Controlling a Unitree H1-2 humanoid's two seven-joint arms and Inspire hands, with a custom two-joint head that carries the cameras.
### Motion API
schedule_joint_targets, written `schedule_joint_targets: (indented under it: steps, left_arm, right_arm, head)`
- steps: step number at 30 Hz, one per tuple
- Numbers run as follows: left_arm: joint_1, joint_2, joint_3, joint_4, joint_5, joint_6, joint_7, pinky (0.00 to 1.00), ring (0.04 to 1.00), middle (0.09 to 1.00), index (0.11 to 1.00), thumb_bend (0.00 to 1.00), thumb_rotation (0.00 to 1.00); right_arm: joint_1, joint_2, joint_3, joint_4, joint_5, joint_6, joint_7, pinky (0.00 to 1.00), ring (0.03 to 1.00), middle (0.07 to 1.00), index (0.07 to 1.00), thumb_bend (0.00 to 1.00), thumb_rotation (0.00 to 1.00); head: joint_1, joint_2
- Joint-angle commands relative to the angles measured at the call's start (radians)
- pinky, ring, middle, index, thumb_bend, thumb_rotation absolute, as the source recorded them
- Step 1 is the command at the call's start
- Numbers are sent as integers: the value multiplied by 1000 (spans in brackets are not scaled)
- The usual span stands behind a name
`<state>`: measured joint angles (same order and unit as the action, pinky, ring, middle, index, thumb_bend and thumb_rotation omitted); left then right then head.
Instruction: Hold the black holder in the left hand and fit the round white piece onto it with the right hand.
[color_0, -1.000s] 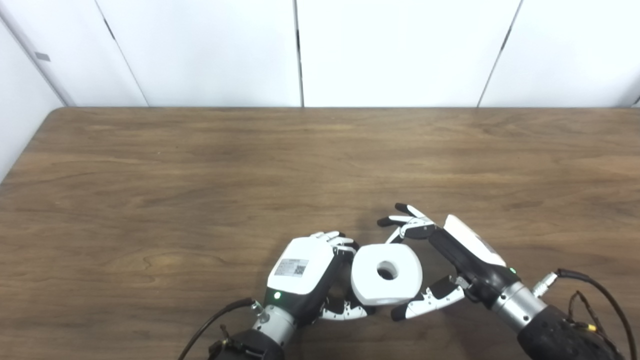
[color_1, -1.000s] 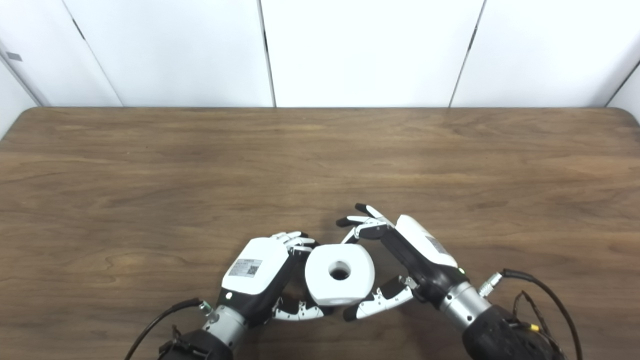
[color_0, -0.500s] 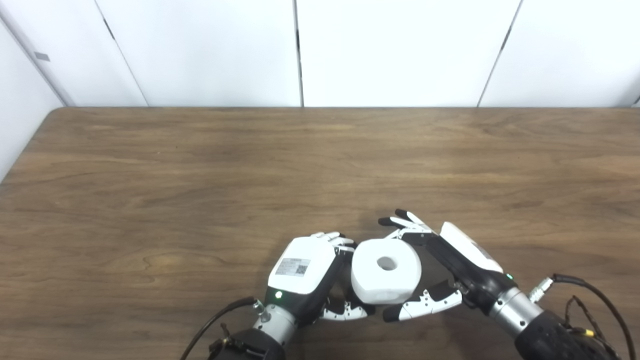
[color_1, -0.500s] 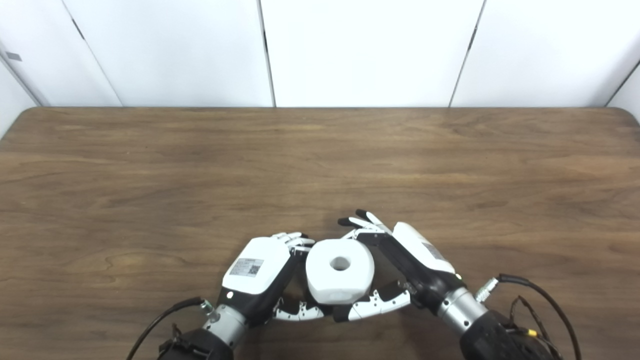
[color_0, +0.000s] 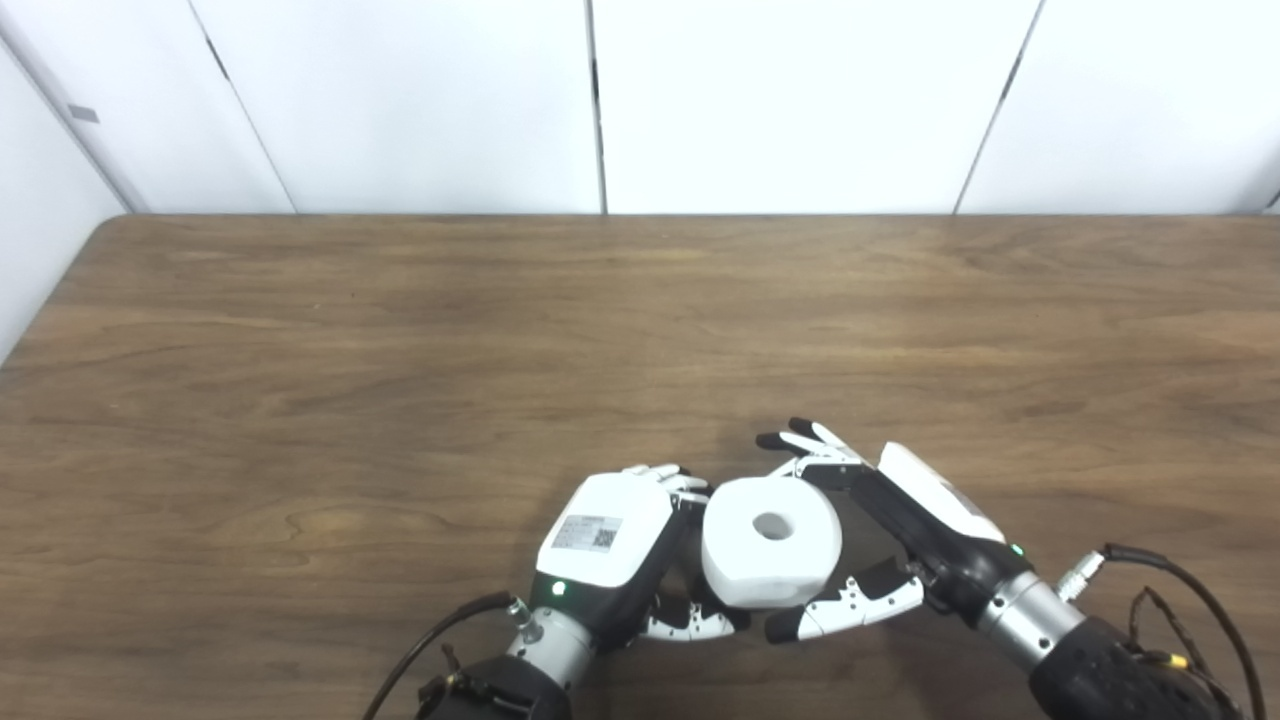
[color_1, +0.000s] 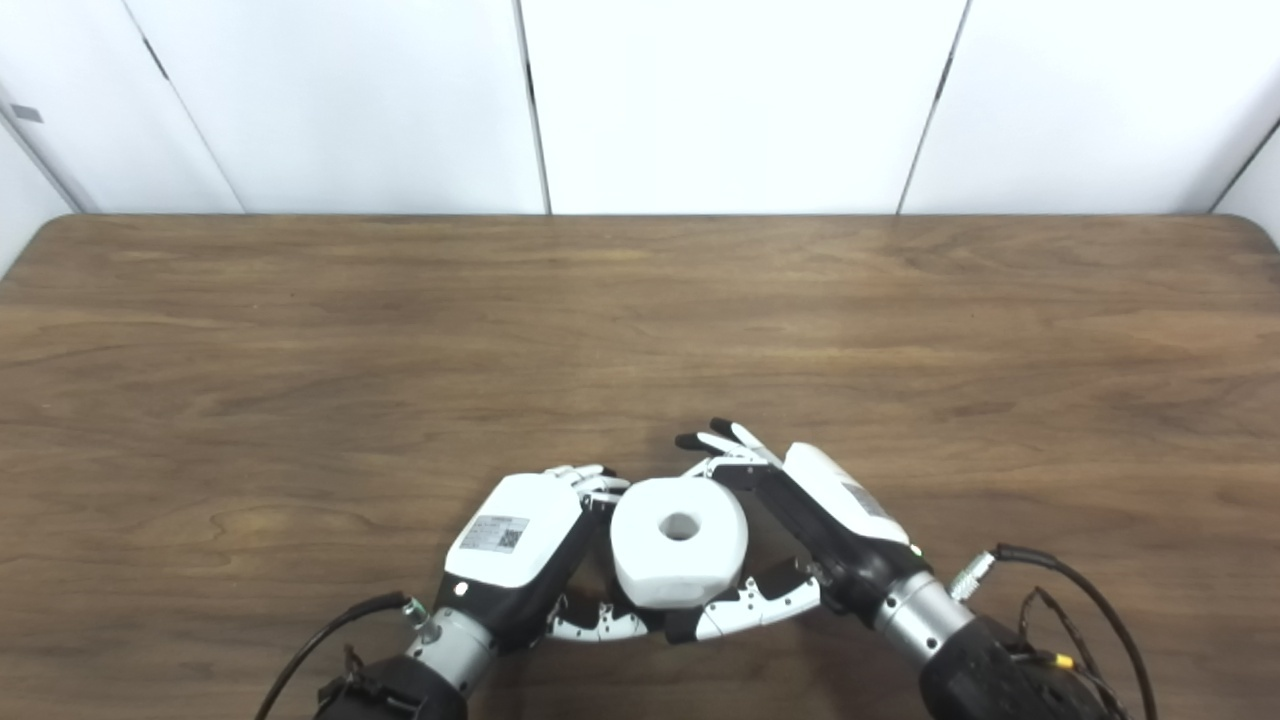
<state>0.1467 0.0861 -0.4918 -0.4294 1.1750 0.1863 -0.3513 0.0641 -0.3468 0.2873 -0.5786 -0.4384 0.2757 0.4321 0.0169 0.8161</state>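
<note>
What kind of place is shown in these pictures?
Probably a robot test or lab bench, not a home: a bare wooden table, plain white wall panels behind it, and two cabled robot hands, left and right, around a round white piece.

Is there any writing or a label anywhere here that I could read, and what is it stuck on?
Sticker on the back of the left hand: a small square code and lines of print, too blurred to read.
Label on the back of the right hand: too small to read.
The round white piece and the table bear no text.
</note>
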Motion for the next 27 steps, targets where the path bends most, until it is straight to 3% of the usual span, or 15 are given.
schedule_joint_targets:
  steps: [1,6,27]
  left_arm:
    - [13,14,-7,48,-3,14,-68,842,861,787,487,521,61]
    - [3,25,-3,66,-10,9,-59,847,861,788,487,521,60]
    - [-26,51,12,131,-73,-5,-14,844,857,785,488,521,59]
  right_arm:
    - [-18,-6,2,3,26,-12,15,916,1000,914,890,1000,469]
    - [-36,-10,5,-1,41,-14,18,932,1000,916,901,1000,530]
    - [-77,-17,-18,-59,34,5,33,926,1000,930,870,1000,504]
  head:
    - [-1,-2]
    - [-6,-6]
    - [-36,-19]
